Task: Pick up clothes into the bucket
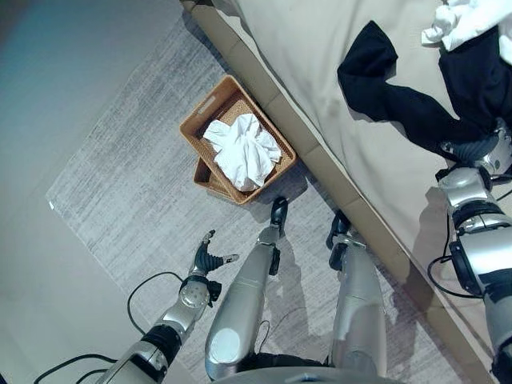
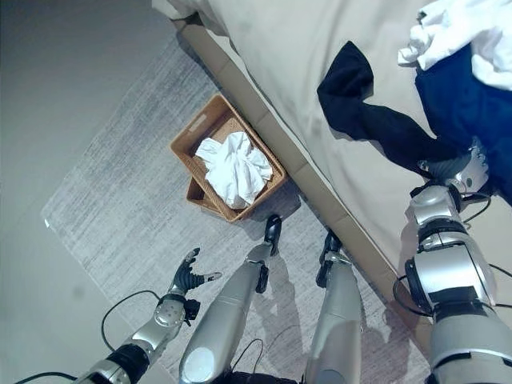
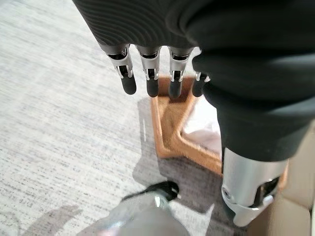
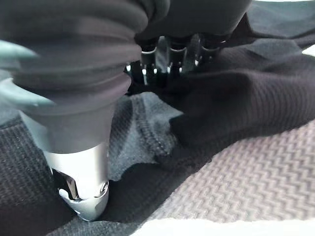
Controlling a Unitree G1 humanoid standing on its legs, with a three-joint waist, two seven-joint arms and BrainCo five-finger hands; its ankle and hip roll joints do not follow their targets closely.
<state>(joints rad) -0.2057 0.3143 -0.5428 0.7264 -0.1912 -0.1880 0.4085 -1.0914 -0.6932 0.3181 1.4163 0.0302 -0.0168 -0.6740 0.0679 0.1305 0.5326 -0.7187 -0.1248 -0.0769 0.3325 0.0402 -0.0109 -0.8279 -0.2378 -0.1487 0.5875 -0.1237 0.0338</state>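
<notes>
Right hand (image 1: 480,150) on black garment (image 1: 400,100), fingers buried, left hand (image 1: 210,258) open

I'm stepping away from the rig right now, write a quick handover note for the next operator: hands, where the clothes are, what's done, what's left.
Left hand: open, holding nothing, hanging over the grey rug short of the basket.
Right hand: down on the black garment on the bed; its fingers are buried in the cloth, so the grasp cannot be confirmed.
Done: one white garment lies in the basket, which stands on the rug beside the bed.
Left: the black garment, then the white cloth and the dark blue piece farther up the bed.
</notes>
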